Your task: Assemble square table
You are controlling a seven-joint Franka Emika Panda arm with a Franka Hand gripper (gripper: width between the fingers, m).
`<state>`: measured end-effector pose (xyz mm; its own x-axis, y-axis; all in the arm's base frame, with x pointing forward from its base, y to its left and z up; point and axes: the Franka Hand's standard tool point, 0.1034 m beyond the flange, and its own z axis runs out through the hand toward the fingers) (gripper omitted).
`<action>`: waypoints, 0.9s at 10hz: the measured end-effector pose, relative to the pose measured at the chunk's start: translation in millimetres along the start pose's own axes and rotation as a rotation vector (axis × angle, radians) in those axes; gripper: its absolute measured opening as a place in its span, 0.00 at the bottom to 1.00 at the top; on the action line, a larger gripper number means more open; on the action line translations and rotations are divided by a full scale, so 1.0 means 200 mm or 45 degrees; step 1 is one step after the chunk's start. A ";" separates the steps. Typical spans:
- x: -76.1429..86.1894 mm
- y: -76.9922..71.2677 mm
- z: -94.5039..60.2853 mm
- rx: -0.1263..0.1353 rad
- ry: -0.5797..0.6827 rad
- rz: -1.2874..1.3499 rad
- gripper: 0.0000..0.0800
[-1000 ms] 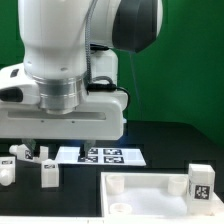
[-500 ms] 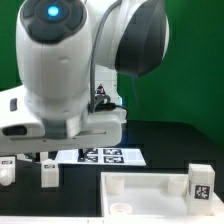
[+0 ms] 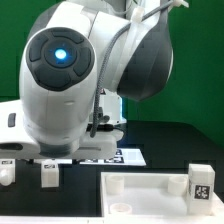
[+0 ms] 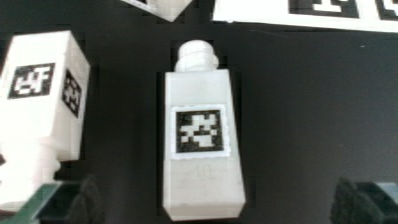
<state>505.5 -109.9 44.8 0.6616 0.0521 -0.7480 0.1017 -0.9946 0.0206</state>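
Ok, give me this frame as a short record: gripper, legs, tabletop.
gripper: open, fingers either side of the centre leg, no contact
neighbouring leg: beside the centre leg, apart
square tabletop: rim up, corner leg at the exterior view's right end
marker board: partly hidden by the arm

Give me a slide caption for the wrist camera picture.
Open gripper poised over a white tagged table leg, a second leg alongside.

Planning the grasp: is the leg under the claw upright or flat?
Lying flat: the table leg shows its full tagged side and peg.
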 end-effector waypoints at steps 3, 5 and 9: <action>-0.03 0.00 0.07 0.017 -0.068 0.019 0.81; -0.04 0.04 0.04 0.044 -0.219 0.096 0.81; 0.01 0.05 0.07 0.030 -0.154 0.091 0.81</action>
<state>498.1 -120.0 34.6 0.5721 -0.0286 -0.8197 0.0394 -0.9973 0.0623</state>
